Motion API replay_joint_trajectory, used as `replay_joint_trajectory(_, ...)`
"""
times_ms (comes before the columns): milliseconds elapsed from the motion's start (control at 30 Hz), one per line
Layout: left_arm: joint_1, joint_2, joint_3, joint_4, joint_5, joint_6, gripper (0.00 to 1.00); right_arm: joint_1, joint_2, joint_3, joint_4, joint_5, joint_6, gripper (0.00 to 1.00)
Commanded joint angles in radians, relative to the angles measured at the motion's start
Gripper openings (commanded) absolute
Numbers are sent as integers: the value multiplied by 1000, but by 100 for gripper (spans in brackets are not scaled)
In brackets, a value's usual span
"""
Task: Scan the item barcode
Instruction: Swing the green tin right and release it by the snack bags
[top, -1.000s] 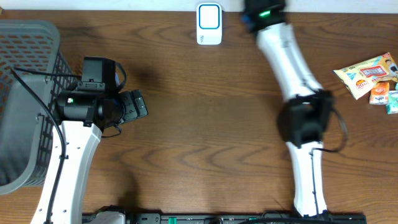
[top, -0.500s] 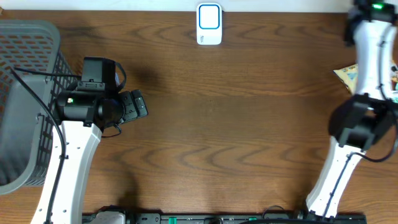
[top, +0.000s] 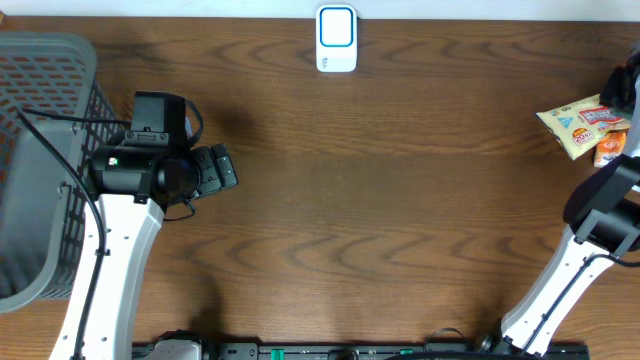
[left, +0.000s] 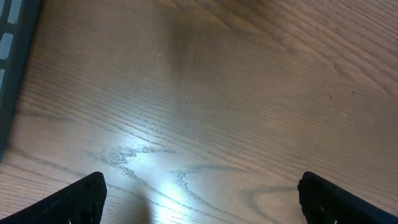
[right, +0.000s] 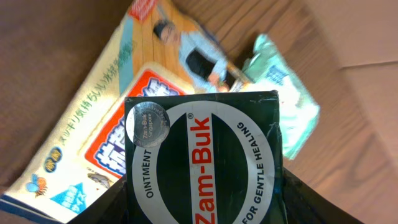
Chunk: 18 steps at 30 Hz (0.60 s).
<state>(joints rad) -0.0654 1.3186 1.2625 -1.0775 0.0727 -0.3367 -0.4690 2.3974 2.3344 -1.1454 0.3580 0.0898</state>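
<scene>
Far right of the scanner (top: 336, 38): the right arm (top: 600, 215) has swung away from it.
Left gripper (left: 202, 205) gapes empty, left of the scanner; right gripper (right: 202, 208) clamps the Zam-Buk box (right: 202, 155), probably already scanned, above a snack packet (right: 93, 124).

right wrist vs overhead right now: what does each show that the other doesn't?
Right wrist only: the Zam-Buk box, label readable, held in the right gripper, and a pale green packet behind it.
Overhead only: the white scanner at the table's far edge, the grey basket, and the left gripper, open over bare wood.
Both: the yellow snack packet and the wooden table.
</scene>
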Motion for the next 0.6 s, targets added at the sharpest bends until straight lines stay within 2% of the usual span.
replay_joint_trajectory(0,5,0,1,-5,-3,2,98,-8,11,-67,24,-66,22,36)
replay_joint_trajectory(200,5,0,1,-5,-3,2,98,-3,11,-116,65,-77,22,71)
replay_joint_trajectory(233,5,0,1,-5,-3,2,98,0,7,-114,64,-77,22,99)
replay_joint_trajectory(567,5,0,1,-5,-3,2,97,18,-125,-107,53,-81,52,99)
